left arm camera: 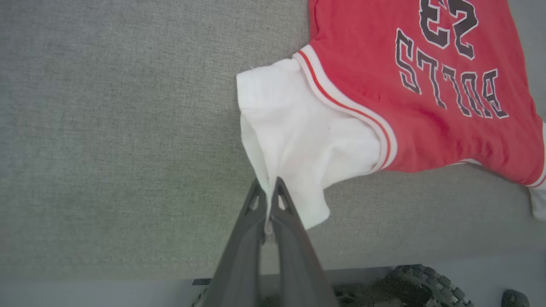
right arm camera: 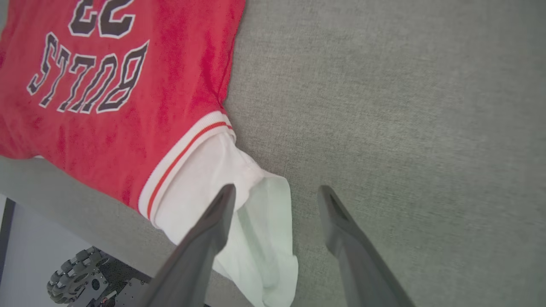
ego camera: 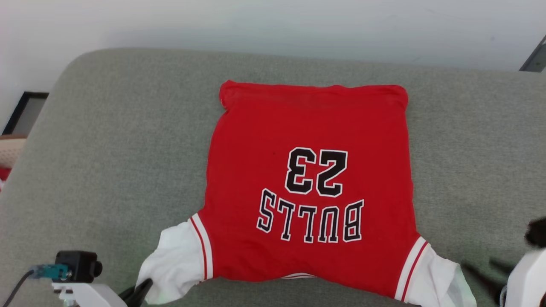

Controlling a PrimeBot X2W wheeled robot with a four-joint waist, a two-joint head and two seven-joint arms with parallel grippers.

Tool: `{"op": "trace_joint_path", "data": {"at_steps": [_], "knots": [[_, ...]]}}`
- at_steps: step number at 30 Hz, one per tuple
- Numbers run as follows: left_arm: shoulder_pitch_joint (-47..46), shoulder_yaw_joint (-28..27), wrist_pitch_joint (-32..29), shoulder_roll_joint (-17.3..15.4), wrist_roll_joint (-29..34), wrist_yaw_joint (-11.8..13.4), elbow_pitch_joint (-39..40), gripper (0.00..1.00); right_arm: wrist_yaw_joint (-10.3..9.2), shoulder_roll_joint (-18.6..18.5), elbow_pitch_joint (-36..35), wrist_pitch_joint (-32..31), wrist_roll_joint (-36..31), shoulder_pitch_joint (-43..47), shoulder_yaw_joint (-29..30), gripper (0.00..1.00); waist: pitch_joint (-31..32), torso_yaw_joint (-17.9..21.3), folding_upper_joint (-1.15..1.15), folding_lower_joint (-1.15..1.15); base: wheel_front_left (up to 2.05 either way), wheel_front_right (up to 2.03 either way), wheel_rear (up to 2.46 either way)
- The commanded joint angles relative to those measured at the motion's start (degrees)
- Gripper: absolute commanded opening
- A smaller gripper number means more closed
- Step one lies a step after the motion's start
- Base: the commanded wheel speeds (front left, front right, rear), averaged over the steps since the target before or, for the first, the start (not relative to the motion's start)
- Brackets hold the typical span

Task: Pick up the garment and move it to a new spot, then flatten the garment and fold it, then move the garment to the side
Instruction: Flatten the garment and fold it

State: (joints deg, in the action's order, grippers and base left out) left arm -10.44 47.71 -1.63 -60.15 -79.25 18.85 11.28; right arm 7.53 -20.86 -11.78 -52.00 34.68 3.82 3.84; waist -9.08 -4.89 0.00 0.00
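Left jaws pinching garment point(left arm camera: 298, 136) edge, cushion point(left arm camera: 106, 128) around

Grey woven cushion point(ego camera: 106, 149) with rounded far corner, white wall point(ego camera: 298, 25) behind; dark-edged panel point(ego camera: 25, 113) at left

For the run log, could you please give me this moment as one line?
garment: spread out, lettering up, on grey cushion | left pincer: shut on white sleeve | right pincer: open, at other sleeve

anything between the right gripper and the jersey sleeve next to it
Nothing in the way. In the right wrist view the open right gripper is right at the white sleeve; between its fingers show the sleeve's edge and bare grey cushion.
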Motion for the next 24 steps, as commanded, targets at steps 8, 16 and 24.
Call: {"op": "trace_joint_path", "data": {"at_steps": [8,16,24], "knots": [[-3.67,-0.39,0.41,1.96,2.46,-1.88,-0.09,0.00,-0.09,1.78,0.39,8.77,-9.13,-17.98,-0.45,1.00,-4.60,-2.55,0.00,0.00,0.00,0.00,0.00],[-7.36,0.31,-0.46,4.38,4.70,-3.93,-1.06,0.00,-0.09,1.41,18.38,18.92,-14.51,-35.96,-3.49,1.00,-8.49,-5.69,0.00,0.00,0.00,0.00,0.00],[-11.49,1.54,-1.79,7.86,6.75,-6.73,-3.59,0.00,-0.09,0.13,40.89,19.76,-16.34,-51.53,-6.25,1.00,-12.15,-10.22,0.00,0.00,0.00,0.00,0.00]]}}
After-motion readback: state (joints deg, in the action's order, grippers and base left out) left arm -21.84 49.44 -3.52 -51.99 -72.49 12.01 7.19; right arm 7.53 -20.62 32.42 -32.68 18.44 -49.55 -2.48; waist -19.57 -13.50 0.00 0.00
